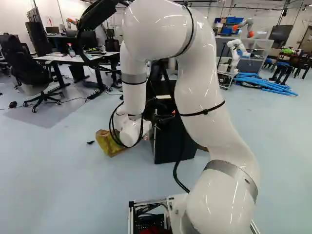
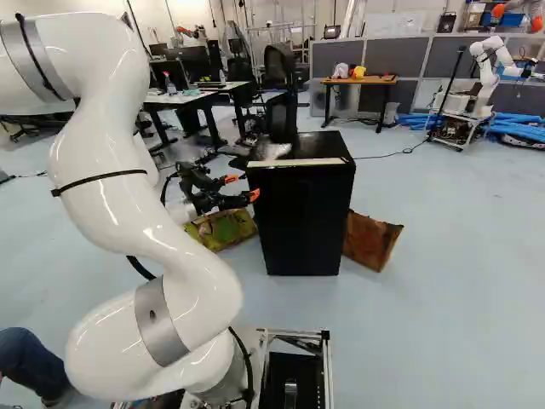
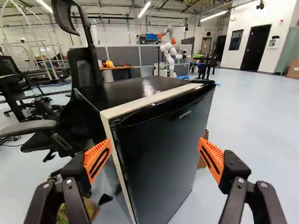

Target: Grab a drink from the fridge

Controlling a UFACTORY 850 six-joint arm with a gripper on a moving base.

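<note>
Black two-fingered gripper (image 2: 243, 187) spread wide beside boxy black fridge (image 2: 302, 221)

The fridge stands upright on a smooth pale-blue floor (image 2: 447, 256), its top glossy, a pale strip along the upper edge of its front; the closed door hides the inside. On the floor flanking it in the right base view are a yellow-green bag (image 2: 223, 230) at its left and a creased brown carton-like piece (image 2: 370, 239) at its right. A black mesh-backed office chair (image 3: 84, 70) stands beyond. In the wider room are a long white-topped desk (image 1: 63, 59) bearing a clear bottle (image 1: 71, 50), a wood-topped desk (image 2: 361, 81) before grey partitions (image 2: 387, 55), and another robot (image 2: 490, 77), white, near bundled bright-blue tubes (image 2: 517, 128).

In the wrist view, the gripper (image 3: 155, 158) has its fingers far apart, their ribbed orange pads (image 3: 98, 161) facing each other, with nothing gripped. The fridge's dark front fills much of the space ahead between them. The right base view places the fingertips near the fridge's upper left side; whether one touches it cannot be told.
</note>
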